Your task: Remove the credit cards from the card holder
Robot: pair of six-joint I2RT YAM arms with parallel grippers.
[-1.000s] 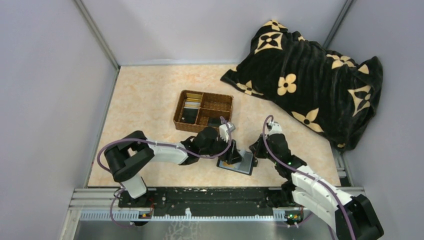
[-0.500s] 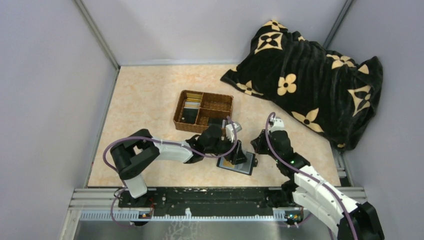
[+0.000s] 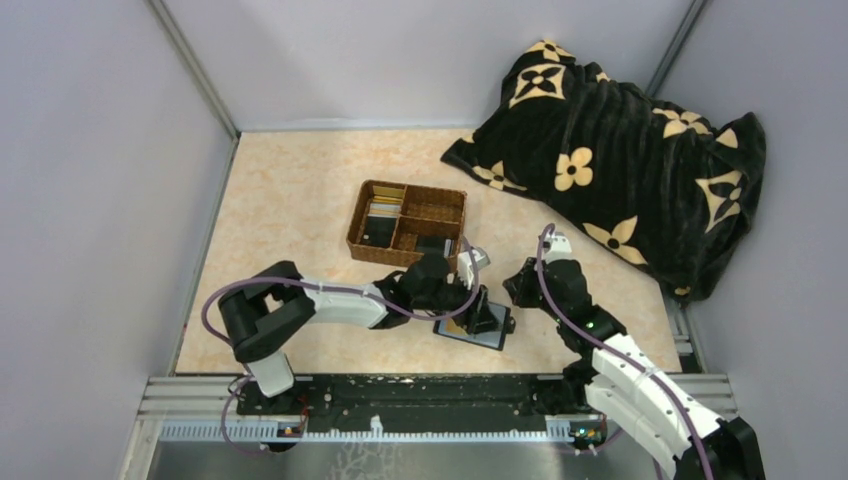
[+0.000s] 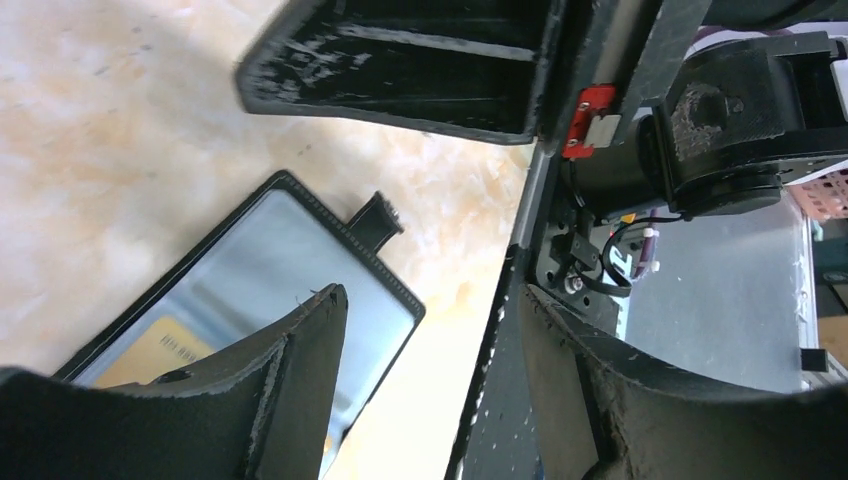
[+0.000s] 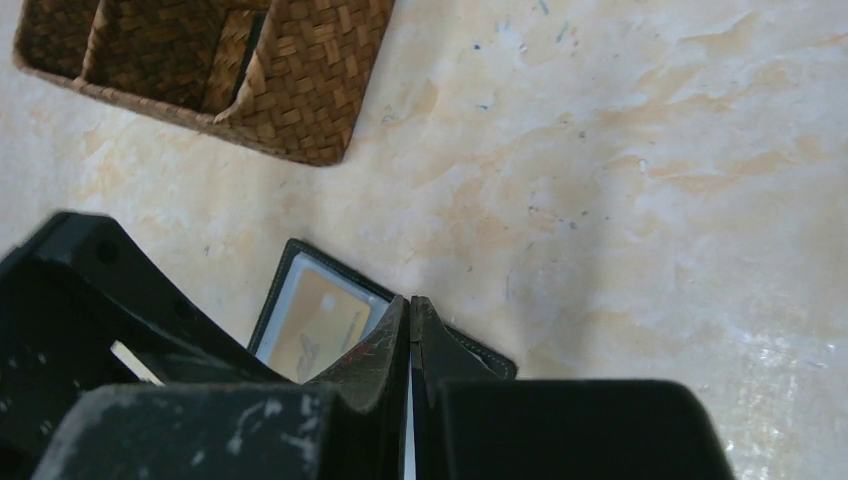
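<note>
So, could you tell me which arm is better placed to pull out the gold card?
Probably left: the left gripper is open right over the card holder, one finger beside the exposed gold card. The right gripper is shut at the holder's edge.

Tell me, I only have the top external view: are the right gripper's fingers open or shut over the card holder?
Observer: Shut. In the right wrist view the right gripper has its fingers pressed together, with the tips over the card holder.
Operator: Any card in it?
Observer: Yes, a gold card lies in it, face up.
Operator: And the left gripper?
Observer: In the left wrist view the left gripper is partly open, with its lower finger above the holder.
</note>
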